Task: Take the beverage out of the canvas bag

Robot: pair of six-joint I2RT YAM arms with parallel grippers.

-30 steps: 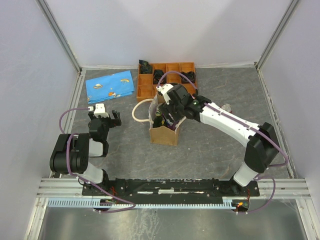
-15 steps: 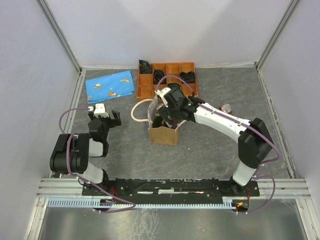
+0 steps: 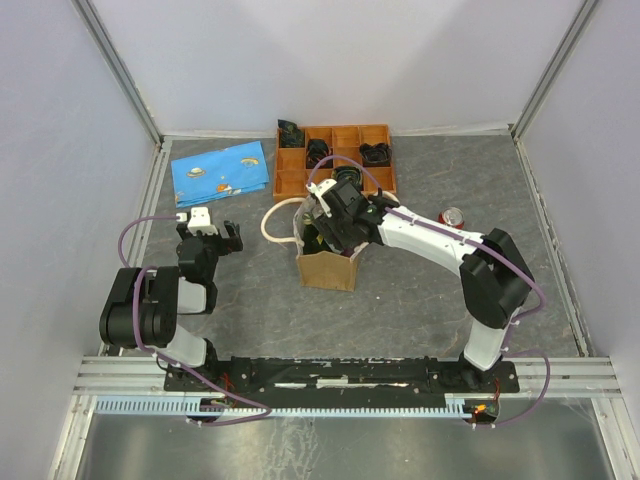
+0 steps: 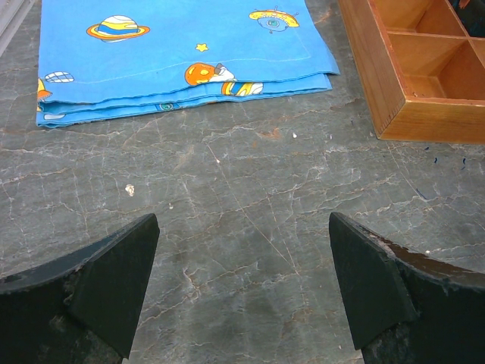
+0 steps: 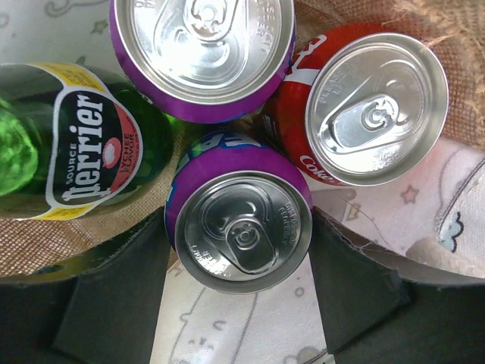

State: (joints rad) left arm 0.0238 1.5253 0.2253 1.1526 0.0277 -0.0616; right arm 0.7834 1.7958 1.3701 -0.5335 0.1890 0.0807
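Observation:
The tan canvas bag [image 3: 326,267] with cream rope handles stands upright mid-table. My right gripper [image 3: 334,218] reaches down into its mouth. In the right wrist view its two dark fingers [image 5: 114,296] sit against both sides of a purple can [image 5: 239,227], top up. Beside that can in the bag are a second purple can [image 5: 203,45], a red cola can [image 5: 364,106] and a green Perrier bottle [image 5: 83,144]. My left gripper [image 4: 244,292] is open and empty, low over the bare stone table [image 4: 242,189] at the left.
A red can [image 3: 453,216] stands on the table right of the bag. An orange-brown compartment tray [image 3: 335,158] sits behind the bag, its corner in the left wrist view [image 4: 413,114]. A folded blue cloth [image 3: 221,171] lies at the back left.
My right arm has swung left and its gripper has gone lower into the bag's mouth. The left arm has not moved.

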